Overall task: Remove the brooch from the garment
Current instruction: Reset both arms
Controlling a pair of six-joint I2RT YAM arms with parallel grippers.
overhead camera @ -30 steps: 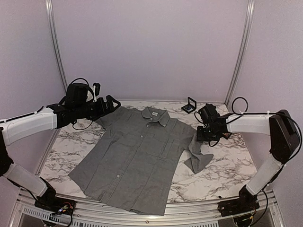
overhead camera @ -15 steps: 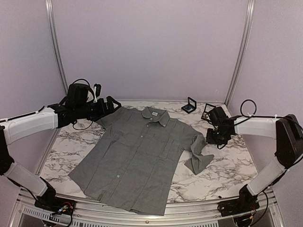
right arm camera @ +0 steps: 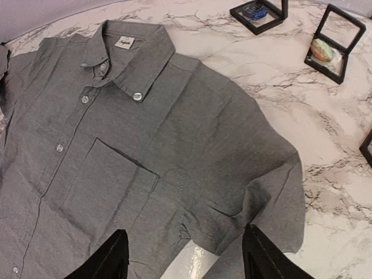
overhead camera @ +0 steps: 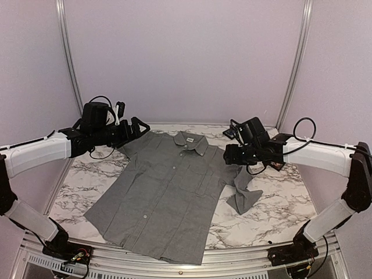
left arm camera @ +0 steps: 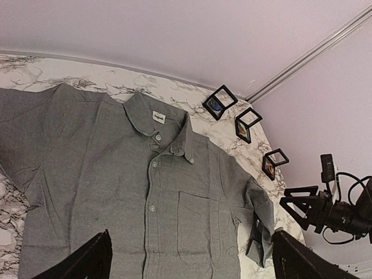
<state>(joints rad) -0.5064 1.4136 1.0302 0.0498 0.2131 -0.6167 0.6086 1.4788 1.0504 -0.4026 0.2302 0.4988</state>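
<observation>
1. Lower centre: grey button-up shirt (overhead camera: 165, 192), spread flat on the marble desk (overhead camera: 279, 212) for inspection; I see no brooch on the cloth.
2. Centre right: right end effector (right arm camera: 190, 258), fingers apart and empty, over the sleeve.
3. Upper left: left end effector (overhead camera: 138, 125), wide open, poised beside the shoulder.
4. Far right: display cases (right arm camera: 243, 21) holding small ornaments, probably where the brooch belongs.
</observation>
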